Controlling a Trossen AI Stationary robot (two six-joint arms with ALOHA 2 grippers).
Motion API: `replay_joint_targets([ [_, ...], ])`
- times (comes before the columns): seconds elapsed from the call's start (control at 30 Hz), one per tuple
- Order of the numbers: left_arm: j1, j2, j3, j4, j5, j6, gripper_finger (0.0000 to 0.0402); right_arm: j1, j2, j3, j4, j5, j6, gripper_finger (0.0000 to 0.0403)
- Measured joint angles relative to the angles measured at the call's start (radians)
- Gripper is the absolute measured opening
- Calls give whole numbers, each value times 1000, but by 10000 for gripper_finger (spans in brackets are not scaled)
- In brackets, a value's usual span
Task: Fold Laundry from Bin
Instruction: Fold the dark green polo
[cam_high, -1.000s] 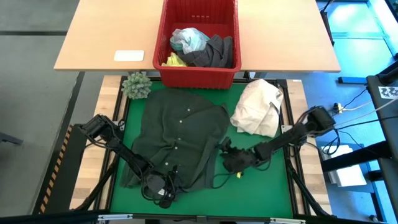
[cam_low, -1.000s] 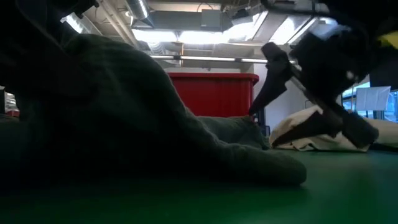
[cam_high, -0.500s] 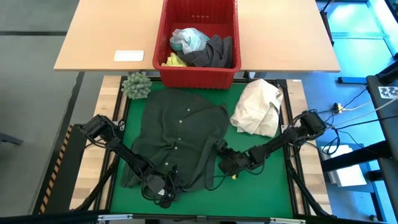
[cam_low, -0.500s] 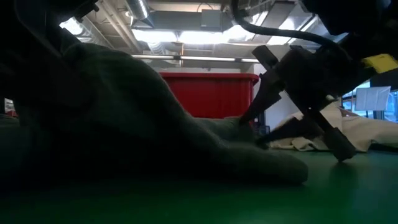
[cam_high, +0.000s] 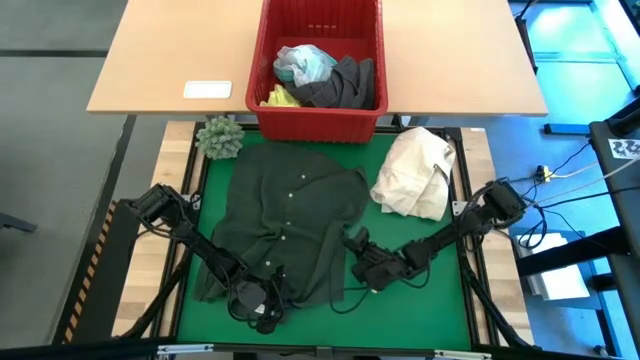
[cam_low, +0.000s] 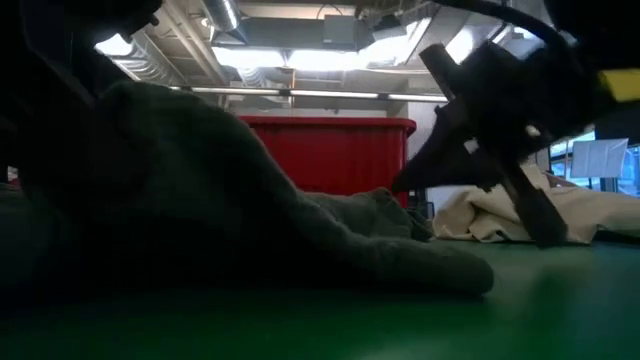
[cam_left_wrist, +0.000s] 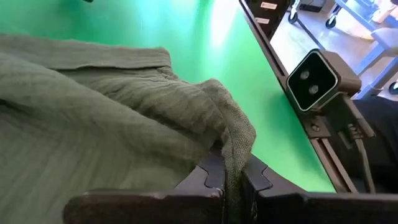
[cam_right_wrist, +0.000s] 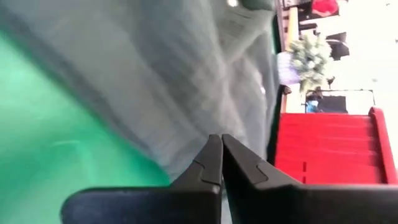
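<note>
At the near edge of the green mat (cam_high: 440, 300), the left gripper (cam_high: 262, 303) pinches the hem of a dark green-black button-front shirt (cam_high: 285, 215), a fold of cloth caught between its closed fingers in the left wrist view. The right gripper (cam_high: 362, 262) sits just off the shirt's right side edge, its fingers (cam_right_wrist: 214, 163) pressed together; in the right wrist view they meet tip to tip with bare green showing beside them, so whether any cloth is caught cannot be told. The shirt lies spread over the left and middle of the mat, its long axis running from the near edge toward the far edge, collar end toward the bin; the garment lies to the left of the right gripper, and the left arm is the one already on it. A grip on that right edge looks to be what the next fold depends on. Farther back, a cream-white cloth bundle (cam_high: 415, 172) rests near the mat's far right corner and a small green spiky ball (cam_high: 219, 136) by the far left corner. Beyond them, on the wooden table (cam_high: 160, 60), the bright red slotted plastic bin (cam_high: 320, 122) holds the remaining laundry (cam_high: 322, 78): turquoise, grey and yellow pieces. A white card (cam_high: 207, 89) lies left of it.
</note>
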Motion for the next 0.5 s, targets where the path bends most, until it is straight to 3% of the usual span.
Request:
replay_joint_targets([
  [0.13,0,0,0,-1,0,-3,0,-7,-2,42,-25,0,-2,6],
  [0.3,0,0,0,-1,0,-3,0,-6,-2,59,-184,-33,-7,11],
  [0.4,0,0,0,-1,0,-3,0,-15,-3,57,-313,-109,24,33],
  [0.5,0,0,0,-1,2,-3,0,-22,-3,58,-352,-116,62,70],
])
